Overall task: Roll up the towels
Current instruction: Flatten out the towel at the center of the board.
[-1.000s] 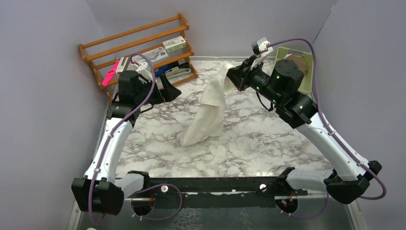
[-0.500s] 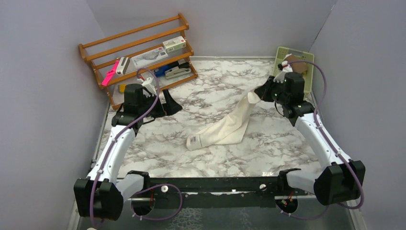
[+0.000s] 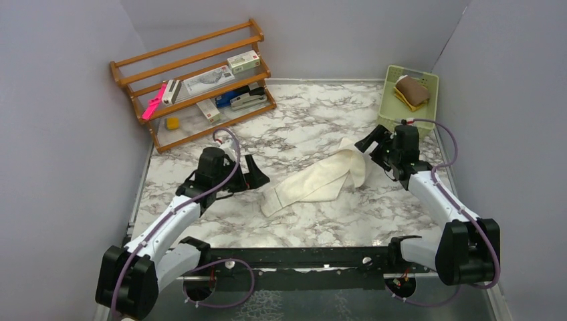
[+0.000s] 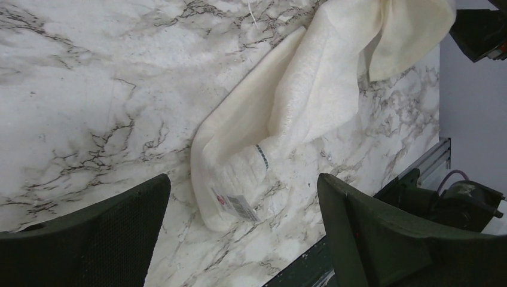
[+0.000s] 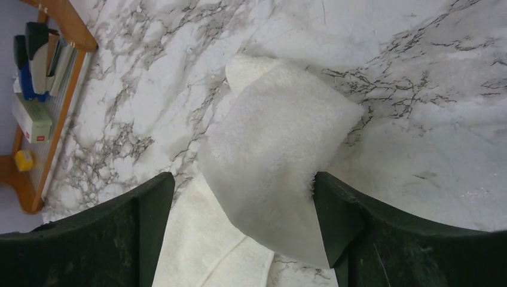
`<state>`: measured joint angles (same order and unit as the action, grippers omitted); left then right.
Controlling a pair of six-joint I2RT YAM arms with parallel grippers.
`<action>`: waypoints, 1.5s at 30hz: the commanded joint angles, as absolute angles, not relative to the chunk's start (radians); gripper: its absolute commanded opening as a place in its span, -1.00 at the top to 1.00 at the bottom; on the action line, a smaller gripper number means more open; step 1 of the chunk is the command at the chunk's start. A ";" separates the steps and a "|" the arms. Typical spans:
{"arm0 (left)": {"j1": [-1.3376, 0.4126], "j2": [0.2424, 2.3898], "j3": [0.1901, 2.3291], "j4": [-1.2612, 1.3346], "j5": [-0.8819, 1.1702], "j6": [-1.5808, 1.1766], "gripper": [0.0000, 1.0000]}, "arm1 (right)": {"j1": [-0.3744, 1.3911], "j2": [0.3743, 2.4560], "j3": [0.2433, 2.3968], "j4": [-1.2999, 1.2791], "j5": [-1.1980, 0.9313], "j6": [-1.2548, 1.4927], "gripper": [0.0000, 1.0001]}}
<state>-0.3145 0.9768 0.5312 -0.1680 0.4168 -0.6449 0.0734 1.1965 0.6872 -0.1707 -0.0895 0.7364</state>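
A cream towel [image 3: 314, 184] lies loosely folded in a long diagonal strip on the marble table, its tagged end [image 4: 236, 206] at the lower left. My left gripper [image 3: 257, 175] hovers open just over that tagged end [image 4: 242, 177]. My right gripper [image 3: 369, 148] stands open at the strip's upper right end, where a folded corner [image 5: 269, 149] rests between its spread fingers [image 5: 243, 176], brushing the right finger. A mustard-yellow towel with a brown side [image 3: 411, 90] lies folded in the pale green basket [image 3: 429, 83].
A wooden rack [image 3: 194, 80] holding small boxes and stationery stands at the back left. The basket sits in the back right corner against the wall. A black rail [image 3: 301, 257] runs along the near edge between the arm bases.
The right gripper brought the cream towel down from the air onto the table and opened, letting it go. The left arm swung forward and right toward the towel's tagged end.
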 commanded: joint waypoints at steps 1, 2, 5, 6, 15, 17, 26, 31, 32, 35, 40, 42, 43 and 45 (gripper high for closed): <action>-0.410 1.026 0.509 -0.040 0.269 -0.735 -0.92 | 0.075 1.211 0.718 -0.118 -0.014 0.742 -0.72; -0.424 1.038 0.511 -0.030 0.252 -0.739 -0.92 | 0.075 1.220 0.717 -0.126 -0.010 0.736 -0.72; -0.447 1.084 0.521 -0.017 0.223 -0.741 -0.91 | 0.075 1.234 0.703 -0.136 -0.013 0.719 -0.70; -0.449 1.092 0.524 -0.012 0.220 -0.741 -0.88 | 0.075 1.231 0.694 -0.136 -0.016 0.713 -0.66; -0.464 1.154 0.517 -0.005 0.232 -0.744 -0.36 | 0.076 1.196 0.582 -0.092 -0.109 0.661 -0.57; -0.468 1.147 0.510 0.000 0.230 -0.751 -0.25 | 0.076 1.191 0.570 -0.087 -0.128 0.641 -0.62; -0.476 1.253 0.518 -0.028 0.124 -0.706 -0.34 | 0.115 1.179 0.572 -0.117 -0.131 0.532 -0.70; -0.493 1.392 0.562 -0.021 0.111 -0.689 -0.36 | 0.172 1.228 0.608 -0.155 -0.096 0.483 -0.80; -0.502 1.408 0.566 -0.011 0.111 -0.693 -0.38 | 0.180 1.238 0.611 -0.158 -0.089 0.477 -0.80; -0.529 1.451 0.574 0.011 0.105 -0.701 -0.39 | 0.190 1.253 0.608 -0.154 -0.086 0.474 -0.76; -0.575 1.514 0.576 0.095 0.141 -0.709 -0.11 | 0.190 1.266 0.602 -0.152 -0.110 0.463 -0.08; -0.583 1.534 0.572 0.147 0.196 -0.706 0.19 | 0.190 1.267 0.602 -0.154 -0.111 0.460 0.01; -0.583 1.536 0.569 0.167 0.219 -0.706 0.41 | 0.190 1.265 0.602 -0.155 -0.111 0.460 0.09; -0.580 1.517 0.568 0.174 0.230 -0.707 1.00 | 0.190 1.258 0.609 -0.148 -0.117 0.455 0.41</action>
<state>-0.5724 1.5043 0.5934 0.1570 0.1677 -0.7155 0.1871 1.2598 0.5846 -0.1574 -0.1173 0.4744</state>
